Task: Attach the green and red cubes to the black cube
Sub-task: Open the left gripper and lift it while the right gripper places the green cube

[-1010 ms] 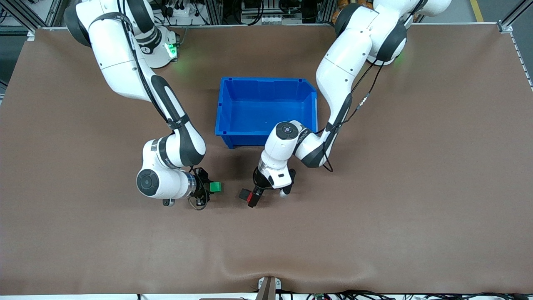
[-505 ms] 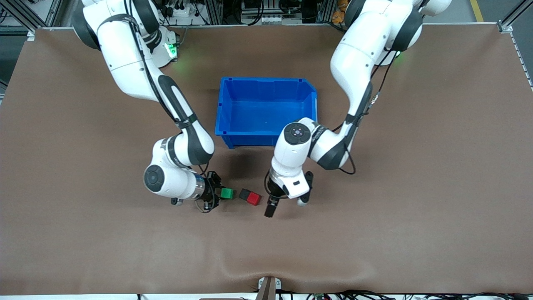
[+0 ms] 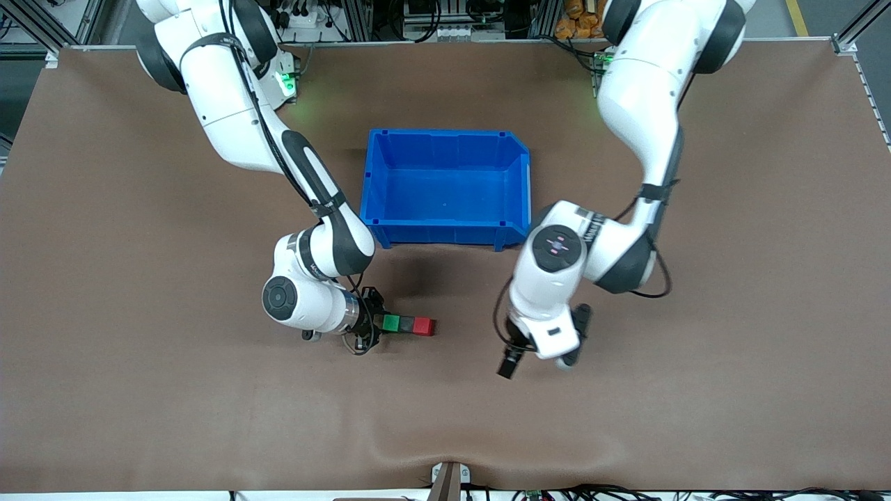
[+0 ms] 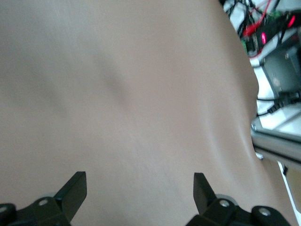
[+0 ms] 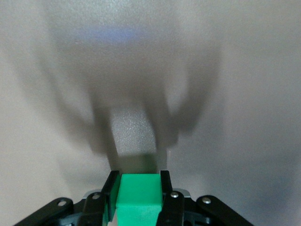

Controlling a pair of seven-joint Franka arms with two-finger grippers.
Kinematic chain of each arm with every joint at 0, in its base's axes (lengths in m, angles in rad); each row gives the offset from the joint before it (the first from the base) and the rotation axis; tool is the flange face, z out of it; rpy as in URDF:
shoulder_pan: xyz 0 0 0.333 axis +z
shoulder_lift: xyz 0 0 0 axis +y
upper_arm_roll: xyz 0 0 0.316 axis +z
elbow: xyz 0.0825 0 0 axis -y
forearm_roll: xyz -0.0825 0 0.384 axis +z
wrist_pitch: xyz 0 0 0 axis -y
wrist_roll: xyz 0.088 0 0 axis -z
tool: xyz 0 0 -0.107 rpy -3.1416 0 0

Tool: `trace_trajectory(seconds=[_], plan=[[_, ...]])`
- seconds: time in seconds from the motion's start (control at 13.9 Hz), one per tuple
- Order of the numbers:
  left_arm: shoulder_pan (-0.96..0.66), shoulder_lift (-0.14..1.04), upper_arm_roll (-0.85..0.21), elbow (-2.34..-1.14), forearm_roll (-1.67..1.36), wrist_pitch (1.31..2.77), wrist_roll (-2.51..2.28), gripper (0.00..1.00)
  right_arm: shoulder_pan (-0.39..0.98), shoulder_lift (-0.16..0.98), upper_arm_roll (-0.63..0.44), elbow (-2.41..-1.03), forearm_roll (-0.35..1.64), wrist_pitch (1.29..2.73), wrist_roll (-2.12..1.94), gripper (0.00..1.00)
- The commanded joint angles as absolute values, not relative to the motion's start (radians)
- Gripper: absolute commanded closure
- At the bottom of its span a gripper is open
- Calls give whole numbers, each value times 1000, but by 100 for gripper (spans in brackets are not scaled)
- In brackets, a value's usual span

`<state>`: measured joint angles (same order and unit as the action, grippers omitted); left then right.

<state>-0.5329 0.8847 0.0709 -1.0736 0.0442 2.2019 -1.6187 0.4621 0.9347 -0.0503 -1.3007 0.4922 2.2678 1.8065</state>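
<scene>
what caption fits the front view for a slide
Right gripper presses the green cube against the black cube; open left gripper empty.

You see two glossy white arms with dark grey joint bands, black external cables, and black jaws

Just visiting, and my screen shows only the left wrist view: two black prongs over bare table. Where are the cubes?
Observer: In a row on the table: green cube, black cube, red cube, black in the middle, toward the right arm's end from your open left tool.
Operator: Is anything holding them?
Observer: The right tool is shut on the green cube.
Operator: Anything else there?
Observer: A blue bin, farther from the front camera than the cubes.
</scene>
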Motion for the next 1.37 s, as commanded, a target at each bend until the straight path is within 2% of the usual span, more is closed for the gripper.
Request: trace_trajectory(seconds=[0.0,0.07,0.22,0.58,1.08,1.3], plan=[[-490,812,63,-1107,52,2114,-1527,0,482,959,-60,-1269,511,2267,1821,61],[-471,793,61,-1117,52,2086,-1490,0,477,959,-60,-1269,512,2267,1821,1],[-436,744,57,-1152,52,2048,-1418,0,477,959,-61,-1269,505,2267,1806,0],[-373,571,55,-1350,43,2042,-1246,0,433,937,-63,-1241,508,2264,1804,0],[-328,419,55,-1528,40,2042,-1069,0,365,893,-61,-1212,515,2253,1810,0],[-314,388,55,-1563,40,2042,-1020,0,339,871,-67,-1212,508,2253,1801,0]])
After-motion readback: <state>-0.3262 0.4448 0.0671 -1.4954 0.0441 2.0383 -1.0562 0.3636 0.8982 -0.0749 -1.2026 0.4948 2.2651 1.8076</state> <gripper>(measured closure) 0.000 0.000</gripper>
